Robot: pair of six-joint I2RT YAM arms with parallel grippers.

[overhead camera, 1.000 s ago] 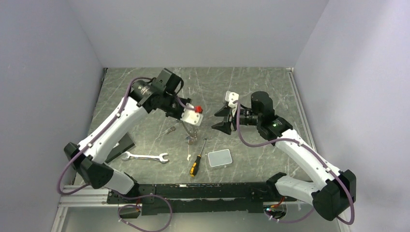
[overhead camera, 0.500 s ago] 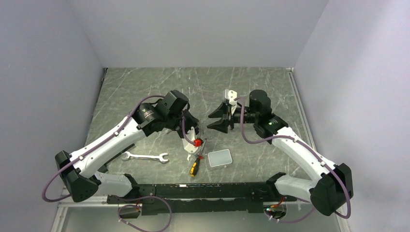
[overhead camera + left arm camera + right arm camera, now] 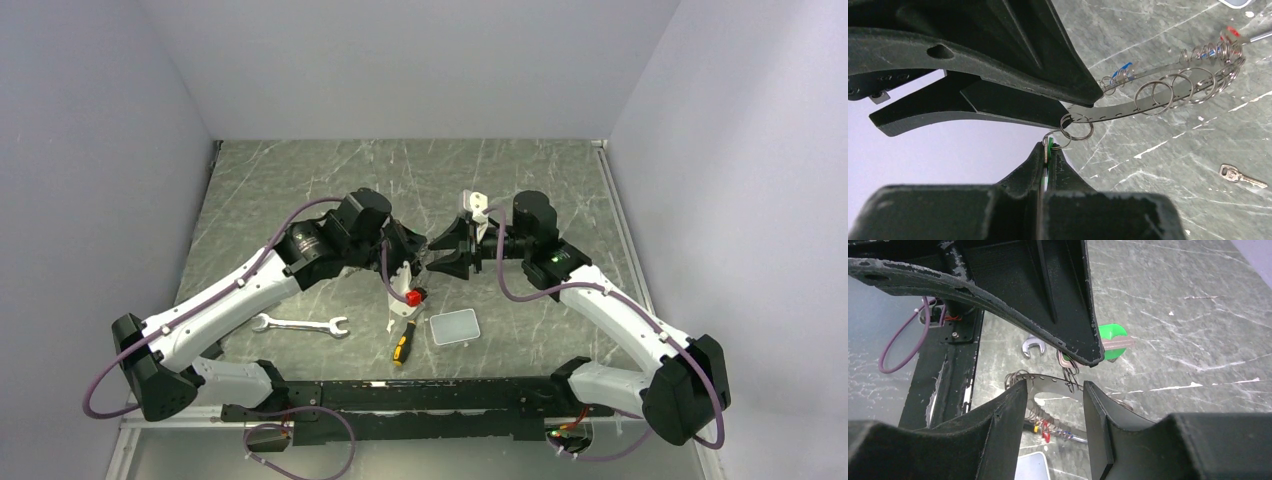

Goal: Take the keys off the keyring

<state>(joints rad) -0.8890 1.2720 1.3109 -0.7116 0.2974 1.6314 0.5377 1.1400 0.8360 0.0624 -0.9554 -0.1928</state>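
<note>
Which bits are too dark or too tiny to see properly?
Top view: even light, but the keys are tiny. Left wrist: the left gripper is a dark mass; the loose key looks clear. Right wrist: the right gripper is dark too; the green tag is bright.

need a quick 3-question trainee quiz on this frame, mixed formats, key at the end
1. True or false: the left gripper is shut on a green-tagged key.
2. In the top view, what lies between the wrench and the grey box? A) pliers B) the screwdriver C) a tape roll
3. Fill in: the right gripper is ___, with the band of the keyring between its fingers.
Key: 1 true; 2 B; 3 open.
</note>
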